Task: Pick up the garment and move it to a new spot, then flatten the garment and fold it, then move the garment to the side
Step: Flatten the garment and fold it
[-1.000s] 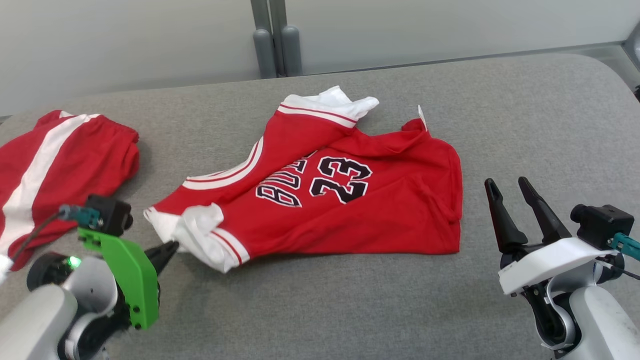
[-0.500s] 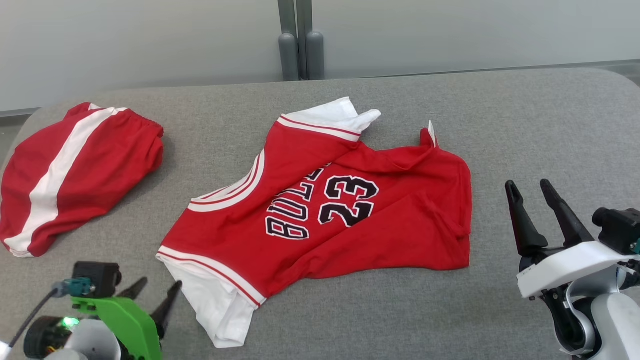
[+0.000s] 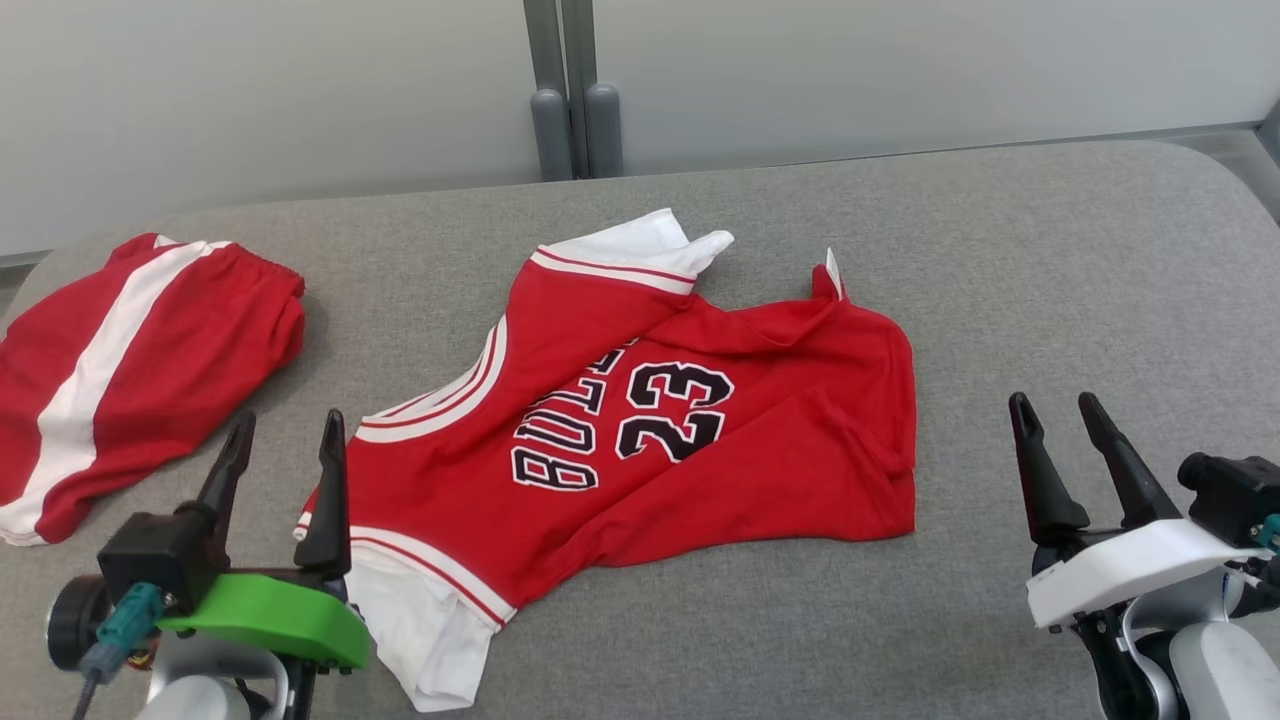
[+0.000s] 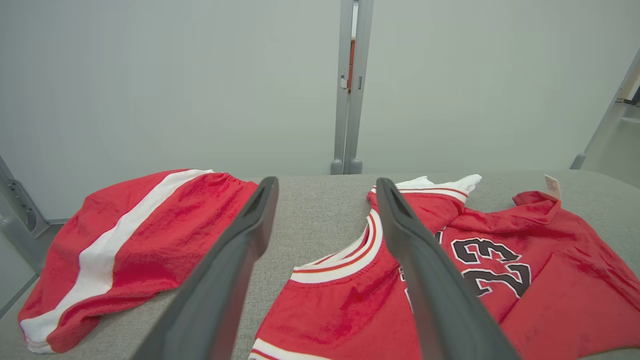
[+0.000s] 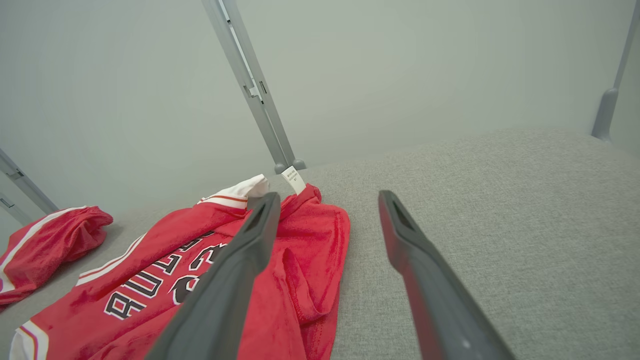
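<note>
Left pincer (image 3: 290, 420) just beside garment (image 3: 780, 440).

Wide open bench (image 3: 1050, 260) right of the jersey (image 3: 760, 430), nothing blocking the right end effector (image 3: 1053, 404). On the left, just a narrow lane between shorts (image 3: 150, 340) and jersey. Posts (image 3: 565, 110) stand at the back.

Bright, even light, everything crisp.
Soft shadows hug the garment (image 3: 780, 450); both wrist views bow at their edges.
</note>
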`<state>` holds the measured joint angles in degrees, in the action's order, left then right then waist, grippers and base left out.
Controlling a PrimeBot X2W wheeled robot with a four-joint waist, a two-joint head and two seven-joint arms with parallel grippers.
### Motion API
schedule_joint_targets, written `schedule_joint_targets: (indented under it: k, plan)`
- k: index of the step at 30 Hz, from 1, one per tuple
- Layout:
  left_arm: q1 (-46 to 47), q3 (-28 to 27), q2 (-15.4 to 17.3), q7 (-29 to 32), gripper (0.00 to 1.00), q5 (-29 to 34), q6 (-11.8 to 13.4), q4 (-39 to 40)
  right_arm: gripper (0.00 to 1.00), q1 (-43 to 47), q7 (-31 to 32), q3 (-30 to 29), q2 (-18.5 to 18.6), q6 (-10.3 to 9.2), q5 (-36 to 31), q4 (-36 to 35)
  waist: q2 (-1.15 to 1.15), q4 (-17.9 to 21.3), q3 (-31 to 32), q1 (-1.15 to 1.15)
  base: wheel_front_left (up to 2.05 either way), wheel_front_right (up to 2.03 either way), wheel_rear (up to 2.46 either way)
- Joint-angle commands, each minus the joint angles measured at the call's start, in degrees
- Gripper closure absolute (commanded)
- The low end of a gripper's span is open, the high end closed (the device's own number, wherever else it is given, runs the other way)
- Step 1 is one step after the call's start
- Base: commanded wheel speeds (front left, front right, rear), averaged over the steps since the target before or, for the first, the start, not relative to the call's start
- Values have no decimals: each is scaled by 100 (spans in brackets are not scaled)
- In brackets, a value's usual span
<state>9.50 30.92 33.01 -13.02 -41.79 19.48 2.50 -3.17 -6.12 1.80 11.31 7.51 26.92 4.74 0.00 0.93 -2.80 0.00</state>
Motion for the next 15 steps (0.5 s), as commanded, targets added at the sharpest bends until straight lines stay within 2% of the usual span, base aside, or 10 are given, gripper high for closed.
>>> schedule_joint_targets:
  k: [1,6,10,15]
  plan:
    - [-144,-14,-99,-82,0,109,37,-66,0,75,-19,25,-15,-4,-56,44,0,21,21,0,0,0,0]
    - [-203,47,-307,-177,0,175,-72,-248,0,-54,107,213,50,-4,-19,160,0,-46,36,0,0,0,0]
    - [-66,68,-360,-171,0,215,-138,-293,0,-365,452,480,156,-4,107,375,0,-210,-39,0,0,0,0]
    - [63,126,-459,-162,0,205,-198,-353,0,-1088,1315,850,404,-4,145,1086,0,-512,-222,0,0,0,0]
